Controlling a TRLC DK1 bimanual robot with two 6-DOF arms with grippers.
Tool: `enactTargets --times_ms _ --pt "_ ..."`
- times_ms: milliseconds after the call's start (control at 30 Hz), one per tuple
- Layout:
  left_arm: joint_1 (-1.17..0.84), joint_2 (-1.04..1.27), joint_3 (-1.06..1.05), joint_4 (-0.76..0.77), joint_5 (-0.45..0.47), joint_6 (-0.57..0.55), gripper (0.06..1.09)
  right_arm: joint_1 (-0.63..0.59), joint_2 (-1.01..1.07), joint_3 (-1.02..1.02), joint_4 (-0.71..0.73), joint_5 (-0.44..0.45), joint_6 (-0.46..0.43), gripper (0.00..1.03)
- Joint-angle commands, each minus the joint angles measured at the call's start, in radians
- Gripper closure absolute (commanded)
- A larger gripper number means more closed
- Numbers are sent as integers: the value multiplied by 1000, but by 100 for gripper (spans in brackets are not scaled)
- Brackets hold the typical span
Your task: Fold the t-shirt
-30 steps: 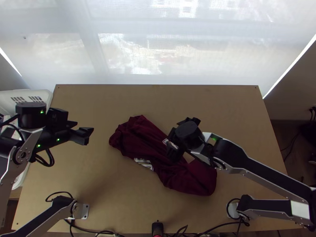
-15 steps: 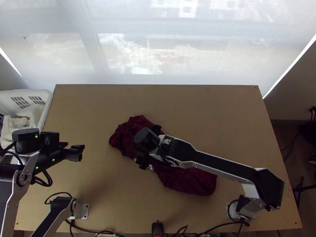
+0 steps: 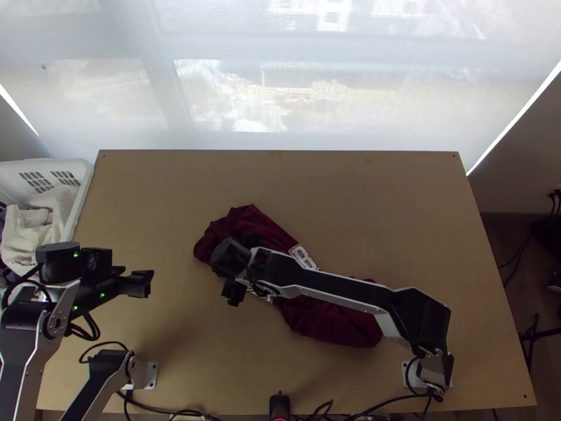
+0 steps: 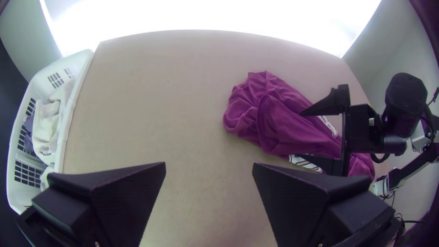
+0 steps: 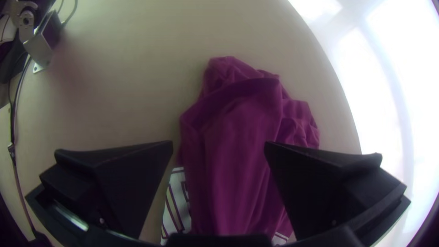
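The t-shirt [image 4: 279, 119] is positioned, bunched, on the middle of the table [image 3: 386, 210] and is overhung by the right gripper [image 5: 218, 146], spread wide presumably for grasping, while the left gripper [image 4: 209, 167], also wide, is held aside, apparently for clearance.

Left gripper [image 3: 142, 274]: fingers wide apart, above the table [image 4: 160, 91].
T-shirt [image 4: 283, 119]: bunched on the table, white print partly visible.
Right gripper [image 3: 228, 261]: fingers apart over the shirt; contact unclear.
Basket [image 4: 69, 114]: white, slotted, holding crumpled cloths [image 4: 47, 126], at the table's side.
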State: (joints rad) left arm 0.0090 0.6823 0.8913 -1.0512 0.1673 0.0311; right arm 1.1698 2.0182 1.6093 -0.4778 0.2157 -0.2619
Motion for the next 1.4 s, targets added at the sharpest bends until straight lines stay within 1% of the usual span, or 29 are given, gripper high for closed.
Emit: enactTargets --times_ms 0,100,233,267,333,400,467,500,667,800,1000,1200,1367 --pt "2 -7 -48 19 -2 9 16 -4 97 60 8 -3 -3 14" --pt "2 -7 -65 26 -2 12 16 -13 125 74 8 -3 -3 16" --pt "0 -9 -84 36 0 18 16 -22 148 87 8 -7 -11 33" --pt "0 -9 -86 39 0 20 16 -24 151 89 8 -9 -13 40" --pt "-1 -7 -92 46 0 20 16 -25 155 93 8 -15 -23 57" --pt "-4 -7 -95 53 0 20 16 -33 157 95 8 -38 -40 78" --pt "-9 -6 -95 60 0 20 16 -42 157 97 4 -45 -56 97" --pt "-10 -4 -97 62 1 20 16 -47 154 97 -2 -49 -60 100" --pt "-14 0 -97 76 18 16 16 -82 93 87 -24 -49 -69 100" --pt "-17 6 -94 86 24 12 16 -130 10 89 -35 -49 -88 100" --pt "-46 26 -91 114 28 3 16 -211 -111 92 -91 -49 -105 100" --pt "-92 72 -84 165 28 -10 16 -303 -242 70 -139 -47 -117 100" --pt "-126 141 -57 215 28 -14 16 -410 -340 63 -165 -47 -135 100"
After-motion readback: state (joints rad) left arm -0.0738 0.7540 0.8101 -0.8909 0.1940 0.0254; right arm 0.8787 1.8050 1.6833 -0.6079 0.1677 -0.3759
